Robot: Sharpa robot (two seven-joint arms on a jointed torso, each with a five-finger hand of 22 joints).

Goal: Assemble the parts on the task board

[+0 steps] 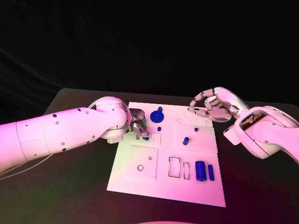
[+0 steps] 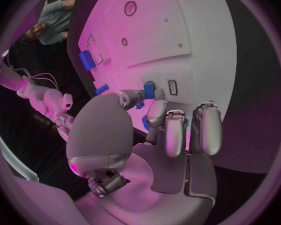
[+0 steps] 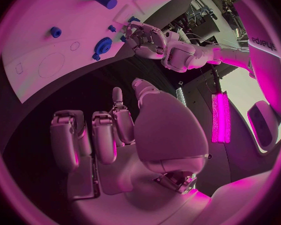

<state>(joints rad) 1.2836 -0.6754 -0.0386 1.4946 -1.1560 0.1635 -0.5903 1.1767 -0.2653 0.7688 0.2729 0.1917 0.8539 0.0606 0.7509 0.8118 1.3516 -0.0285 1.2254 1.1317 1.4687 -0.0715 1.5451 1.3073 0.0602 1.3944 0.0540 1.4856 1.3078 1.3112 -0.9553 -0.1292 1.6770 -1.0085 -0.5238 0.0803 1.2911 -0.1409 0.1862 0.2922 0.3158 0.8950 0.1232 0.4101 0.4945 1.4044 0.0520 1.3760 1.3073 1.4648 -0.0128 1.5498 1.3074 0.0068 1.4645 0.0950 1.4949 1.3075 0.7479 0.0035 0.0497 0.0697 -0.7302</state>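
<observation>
On task board (image 1: pixel 164 186), blue parts (image 1: pixel 200 170), left hand (image 1: pixel 137 125)

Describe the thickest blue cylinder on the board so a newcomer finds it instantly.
Start at the white task board mid-table and go to its near right corner. Two blue parts lie side by side there; the thick cylinder is the left one, wider than the thin bar beside it.

Head camera overhead, wrist cameras close, sharing task board (image 1: pixel 168 154)

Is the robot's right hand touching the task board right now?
Apart. In the right wrist view the right hand hangs over dark table with a clear gap to the task board; its fingers are empty.
</observation>
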